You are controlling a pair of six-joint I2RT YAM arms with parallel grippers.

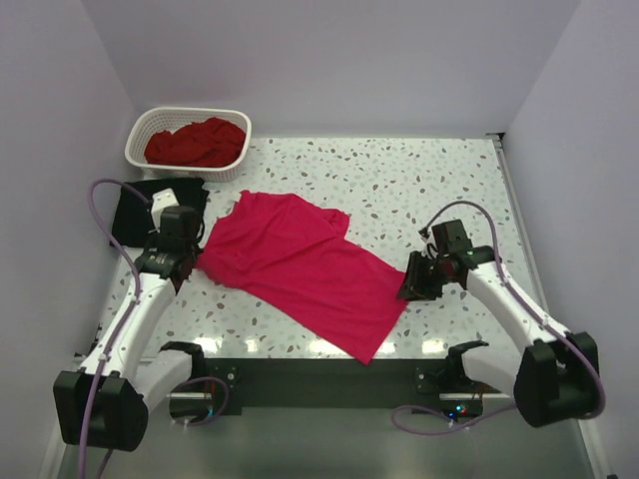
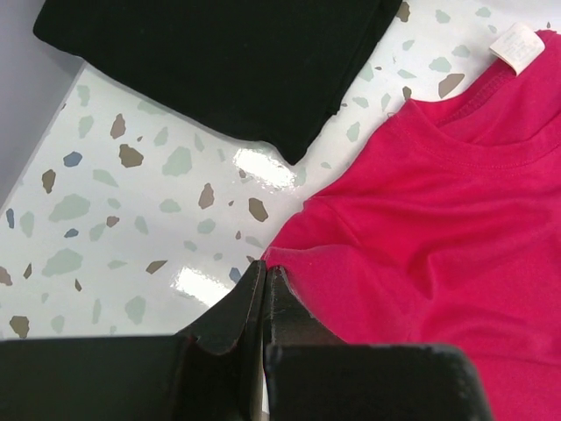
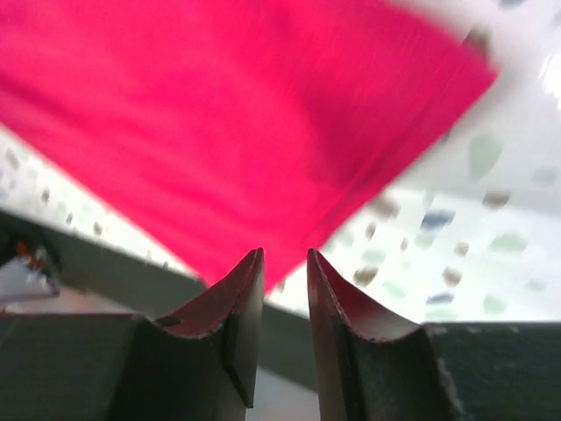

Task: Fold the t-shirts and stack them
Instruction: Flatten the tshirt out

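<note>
My left end effector (image 2: 266,268) clamps the soft pink-red t-shirt (image 2: 438,237) — white neck label (image 2: 517,46) unreadable, one o'clock; right end effector (image 3: 285,254) parted.

Bright, even overhead light fills the top view, with soft shadows and white glare patches along the near edge of the table (image 1: 324,346). The left wrist view is sharp. The right wrist view is smeared: the pink shirt (image 3: 219,114) and the table's speckles blur, while the fingers (image 3: 232,307) of the right gripper (image 3: 285,259) look crisp.

Pale lilac walls (image 1: 329,60) on 3 sides; terrazzo tabletop (image 1: 419,180) w/ glare spots near front edge.
</note>
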